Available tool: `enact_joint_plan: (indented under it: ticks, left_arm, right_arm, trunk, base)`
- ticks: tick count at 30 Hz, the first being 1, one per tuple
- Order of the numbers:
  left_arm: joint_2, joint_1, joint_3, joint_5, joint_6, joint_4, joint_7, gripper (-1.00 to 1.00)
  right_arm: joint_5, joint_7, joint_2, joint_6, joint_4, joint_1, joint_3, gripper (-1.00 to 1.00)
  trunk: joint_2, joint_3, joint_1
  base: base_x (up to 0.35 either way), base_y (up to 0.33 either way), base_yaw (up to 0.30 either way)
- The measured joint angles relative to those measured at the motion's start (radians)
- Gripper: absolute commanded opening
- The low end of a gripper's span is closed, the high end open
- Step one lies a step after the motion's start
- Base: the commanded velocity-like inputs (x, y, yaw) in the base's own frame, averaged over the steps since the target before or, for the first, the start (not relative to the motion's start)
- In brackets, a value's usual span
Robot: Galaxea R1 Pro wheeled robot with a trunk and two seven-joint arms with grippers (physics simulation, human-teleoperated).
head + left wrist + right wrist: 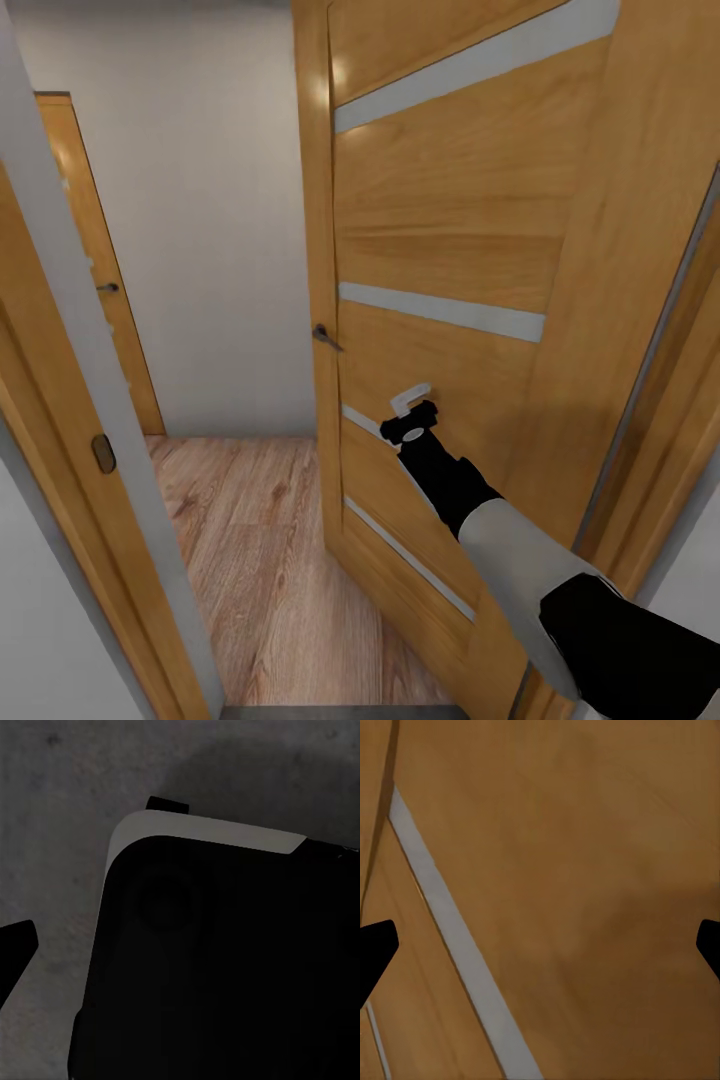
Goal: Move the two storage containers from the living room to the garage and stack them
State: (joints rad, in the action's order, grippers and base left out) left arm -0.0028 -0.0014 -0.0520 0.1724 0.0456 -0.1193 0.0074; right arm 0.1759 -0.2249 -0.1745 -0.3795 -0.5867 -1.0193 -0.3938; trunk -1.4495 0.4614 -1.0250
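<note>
Starting at the left of the head view, a door frame slants up the picture, with a small latch plate set in its edge. Past it, a far door with a dark handle stands shut against a pale wall. Light plank flooring runs through the opening between frame and door.

Right of the gap, a big wooden door with pale inlaid stripes stands ajar and takes up most of the way ahead; its dark handle juts from the far, left edge. The right arm reaches out to this door, its gripper at or just short of the panel near one stripe. In the right wrist view the two black fingertips sit far apart at the picture's edges with nothing between them, facing the wood and a stripe.

The left wrist view looks down on dark mottled concrete and a black, white-edged part of the robot. One fingertip shows there, so I cannot tell how the left gripper stands.
</note>
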Motion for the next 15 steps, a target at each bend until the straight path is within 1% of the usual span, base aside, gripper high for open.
enact_joint_plan:
  ticks: [8,10,15]
  left_arm:
    - [0.0,0.0,0.0,0.0,0.0,0.0,0.0,1.0]
    - [0.0,0.0,-0.001,0.0,0.0,0.0,0.0,1.0]
    - [0.0,0.0,-0.001,0.002,0.0,0.0,0.0,1.0]
  right_arm:
    - [-0.001,0.012,0.0,-0.001,0.0,0.0,-0.003,1.0]
    - [-0.001,0.012,0.0,-0.001,-0.001,0.0,-0.01,1.0]
    - [-0.001,0.012,0.0,0.0,-0.001,0.0,-0.056,1.0]
  trunk:
    - [0.0,0.0,0.0]
    - [0.0,0.0,0.0]
    - [0.0,0.0,0.0]
  base:
    - [0.0,0.0,0.0]
    - [0.0,0.0,0.0]
    - [0.0,0.0,0.0]
